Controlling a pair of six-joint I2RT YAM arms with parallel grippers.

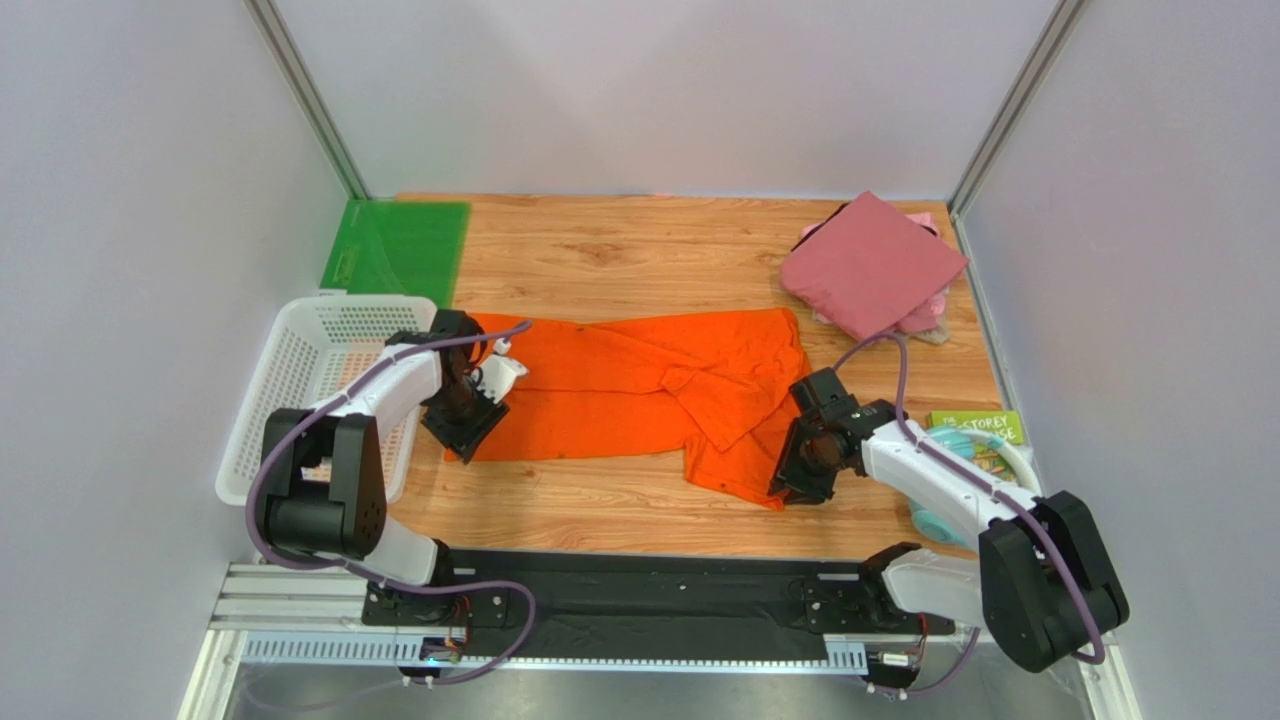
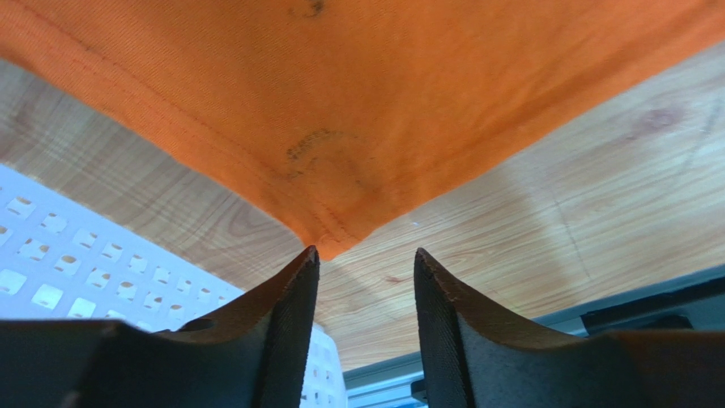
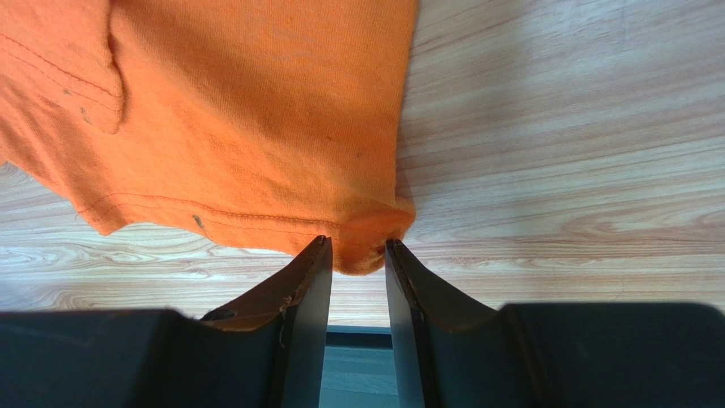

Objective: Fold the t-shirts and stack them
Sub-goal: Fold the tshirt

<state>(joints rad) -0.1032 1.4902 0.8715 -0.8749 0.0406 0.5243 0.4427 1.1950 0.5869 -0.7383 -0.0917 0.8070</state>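
Orange t-shirt (image 1: 631,393) looks limp, light; I'd take hem corners. Left end effector (image 2: 366,252) spread at its 9 o'clock; right end effector (image 3: 356,242) part-spread, straddling 5 o'clock corner.

We see two arms built alike. The left arm (image 1: 368,402) and the right arm (image 1: 939,477) wear smooth white shells on their long links and bulky black housings at the joints. A purple-grey cable (image 1: 259,488) loops along each one from base to wrist. Both bases are fixed to a black plate (image 1: 646,588) on a silver ribbed rail (image 1: 293,618). The left claw (image 2: 364,259) and the right claw (image 3: 356,248) each carry two black wedge-shaped fingers (image 2: 285,327) with finely ribbed inner faces and worn, brownish edges.
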